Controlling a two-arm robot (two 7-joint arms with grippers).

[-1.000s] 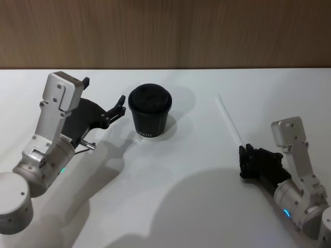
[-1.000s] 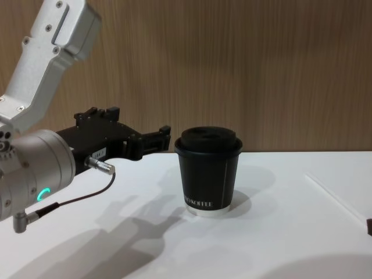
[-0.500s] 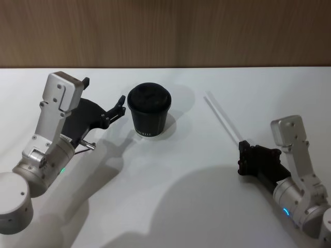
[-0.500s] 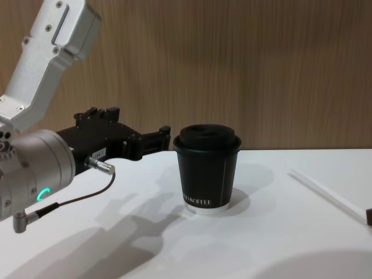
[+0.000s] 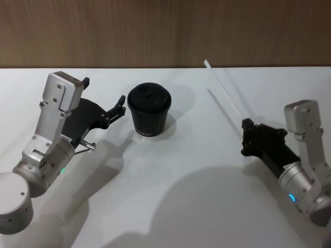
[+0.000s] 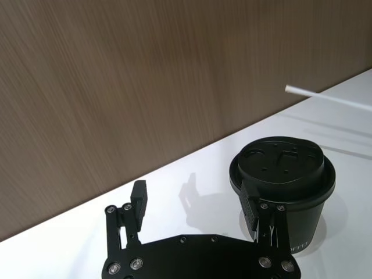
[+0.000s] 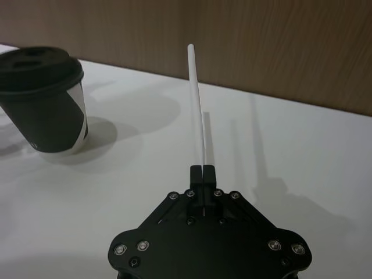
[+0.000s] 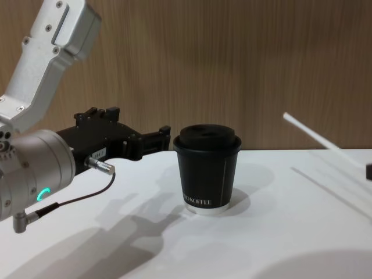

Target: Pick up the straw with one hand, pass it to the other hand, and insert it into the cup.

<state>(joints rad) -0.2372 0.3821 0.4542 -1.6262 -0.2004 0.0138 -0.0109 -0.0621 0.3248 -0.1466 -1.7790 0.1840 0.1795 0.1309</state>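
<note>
Straw (image 5: 226, 92), thin, straight and white, stood well to the right of the small black paper cup (image 5: 149, 111) with a black domed lid in the head view. It was tilted clear of the white table (image 5: 170, 196), and its lower end was pinched in the long black right gripper (image 5: 249, 135). Its shadow lay on the table between the straw and the cup. The long black left gripper (image 5: 104, 91), on a fat silver cylinder with a green glowing ring, hovered left of the cup with its fingers spread. One fingertip was just beside the lid.

Left wrist view: the left gripper (image 6: 195, 203) had its jaws wide apart. The nearer finger lay just beside the cup (image 6: 285, 186), and whether they touched could not be told. The free end of the straw (image 6: 331, 99) showed above and beyond the cup.

Right wrist view: the right gripper (image 7: 202, 170) had its jaws closed together on the foot of the straw (image 7: 196, 104). The straw rose from them toward the brown wooden wall (image 7: 290, 46). The cup (image 7: 49, 107) stood well apart from it.

Chest view: the cup (image 8: 209, 168) stood upright on the table. The parted left gripper (image 8: 136, 123) was level with the lid on the cup's left. The straw (image 8: 311, 133) slanted above the table to the cup's right.
</note>
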